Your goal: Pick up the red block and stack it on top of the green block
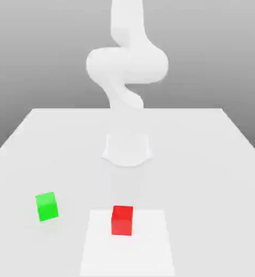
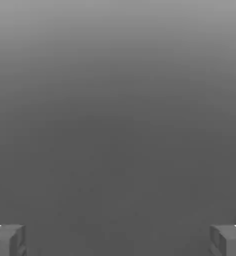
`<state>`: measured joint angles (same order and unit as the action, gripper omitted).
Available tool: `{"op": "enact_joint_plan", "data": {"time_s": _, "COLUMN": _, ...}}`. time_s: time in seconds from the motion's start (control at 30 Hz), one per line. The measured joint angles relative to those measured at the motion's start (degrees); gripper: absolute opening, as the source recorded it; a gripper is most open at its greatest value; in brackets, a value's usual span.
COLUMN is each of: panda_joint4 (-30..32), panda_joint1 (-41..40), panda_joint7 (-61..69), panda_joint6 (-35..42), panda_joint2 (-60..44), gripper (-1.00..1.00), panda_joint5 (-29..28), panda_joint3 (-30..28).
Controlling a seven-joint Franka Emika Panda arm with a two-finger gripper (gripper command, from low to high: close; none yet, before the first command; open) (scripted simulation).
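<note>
The red block (image 1: 122,220) rests on the table near the front, slightly to the exterior view's left of centre. The green block (image 1: 46,206) sits apart from it, further to the exterior view's left and turned a little. In the hand view my gripper (image 2: 118,240) is open: one grey fingertip (image 2: 7,240) and the other stand far apart with nothing between them, against a plain grey background. The white arm (image 1: 126,62) rises folded above its base behind the blocks.
The pale table (image 1: 205,162) stretches wide around the arm's round base (image 1: 127,149). A brighter white rectangular patch (image 1: 145,249) lies under the red block at the front edge.
</note>
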<state>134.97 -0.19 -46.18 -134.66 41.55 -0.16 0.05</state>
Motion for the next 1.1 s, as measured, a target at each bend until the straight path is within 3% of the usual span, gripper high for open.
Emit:
{"op": "enact_joint_plan", "data": {"time_s": 0.6, "panda_joint4": 26.22, "panda_joint1": -1.3, "panda_joint7": -2.01, "panda_joint6": -25.27, "panda_joint2": -38.62, "gripper": 0.0, "panda_joint5": 0.02, "panda_joint3": -0.36}}
{"op": "enact_joint_plan", "data": {"time_s": 0.83, "panda_joint4": 25.46, "panda_joint1": -1.32, "panda_joint7": -1.75, "panda_joint6": -37.48, "panda_joint2": -53.24, "gripper": 0.0, "panda_joint5": 0.5, "panda_joint3": -0.26}}
{"op": "enact_joint_plan", "data": {"time_s": 0.87, "panda_joint4": 25.32, "panda_joint1": -1.34, "panda_joint7": -1.73, "panda_joint6": -38.38, "panda_joint2": -54.3, "gripper": -1.0, "panda_joint5": 0.51, "panda_joint3": -0.24}}
{"op": "enact_joint_plan", "data": {"time_s": 1.1, "panda_joint4": 25.35, "panda_joint1": -1.45, "panda_joint7": -1.94, "panda_joint6": -38.19, "panda_joint2": -54.05, "gripper": -1.0, "panda_joint5": 0.28, "panda_joint3": -0.16}}
